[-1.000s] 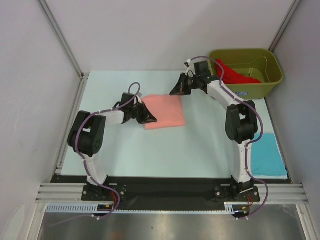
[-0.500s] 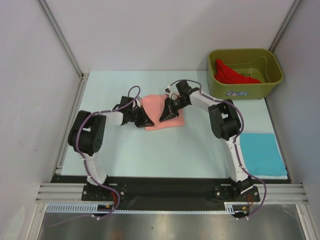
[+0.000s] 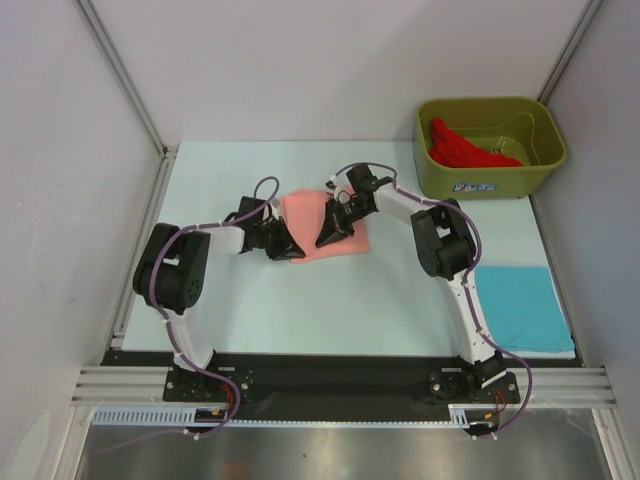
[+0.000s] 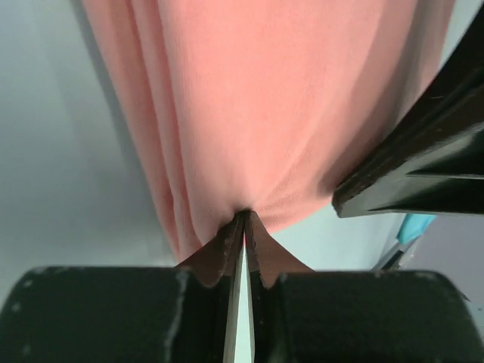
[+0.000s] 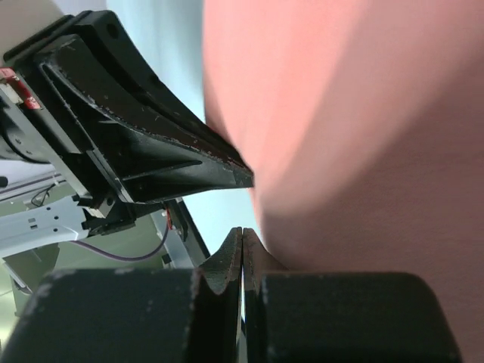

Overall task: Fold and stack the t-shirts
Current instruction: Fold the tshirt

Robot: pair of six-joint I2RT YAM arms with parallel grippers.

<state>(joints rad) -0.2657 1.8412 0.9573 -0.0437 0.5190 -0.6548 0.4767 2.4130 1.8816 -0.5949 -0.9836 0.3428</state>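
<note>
Salmon-pink shirt [image 3: 303, 212] lies mid-table [image 3: 400, 290], slightly toward the far side, folded to a flat rectangle w/ bare tabletop on all four sides; widest open room is near side, btwn shirt and arm bases. L gripper [image 3: 287, 247] sits at the shirt's near-left corner, R gripper [image 3: 328, 236] just beside it over the shirt's near edge, the two close together but apart. Turquoise shirt [image 3: 520, 305] lies flat along the table's right edge, near-right corner, well apart from the pink one. Red shirt [image 3: 462, 150] is bunched in the olive tub [image 3: 490, 183] at the far-right corner, part draped up the tub's left wall. Pink fabric looks smooth on top, w/ long soft ridges running along its left side. Top view gives layout only; jaw state not readable there. L wrist view shows L jaws shut, tips pressing on the pink cloth near the edge, folds running along its left side, R gripper's black finger in at right. R wrist view shows R jaws fully together, tips right at the pink cloth's edge; can't tell if any cloth is caught btwn them. L gripper's black housing fills upper left of that view.
</note>
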